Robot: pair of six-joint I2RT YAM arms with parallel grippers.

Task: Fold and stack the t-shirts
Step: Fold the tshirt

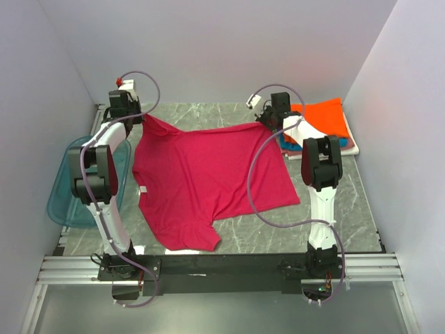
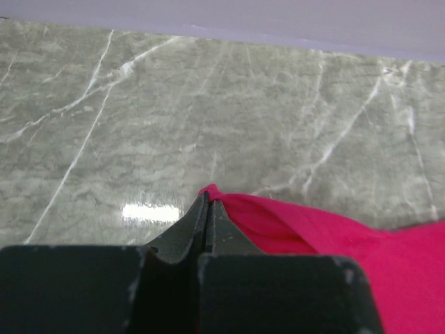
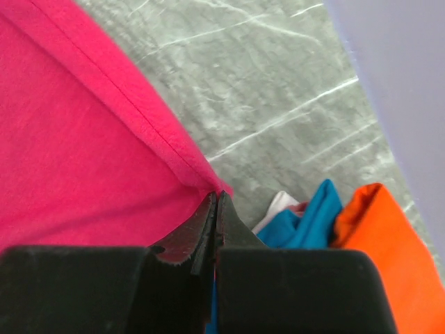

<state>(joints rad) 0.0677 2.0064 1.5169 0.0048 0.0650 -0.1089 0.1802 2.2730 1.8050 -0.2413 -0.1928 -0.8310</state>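
Observation:
A magenta-red t-shirt [image 1: 208,174] lies spread on the grey marble table, its far edge lifted and stretched between both grippers. My left gripper [image 1: 141,117] is shut on the shirt's far left corner [image 2: 217,192]. My right gripper [image 1: 268,122] is shut on the far right corner [image 3: 221,186]. A stack of folded shirts sits at the back right: orange [image 1: 325,117] on top, teal-blue [image 3: 306,226] under it, with white [image 3: 278,207] and a bit of pinkish cloth [image 3: 300,207] showing in the right wrist view.
A translucent blue plastic tray [image 1: 64,191] hangs off the table's left edge beside the left arm. White walls close in at left, back and right. The black rail with the arm bases runs along the near edge.

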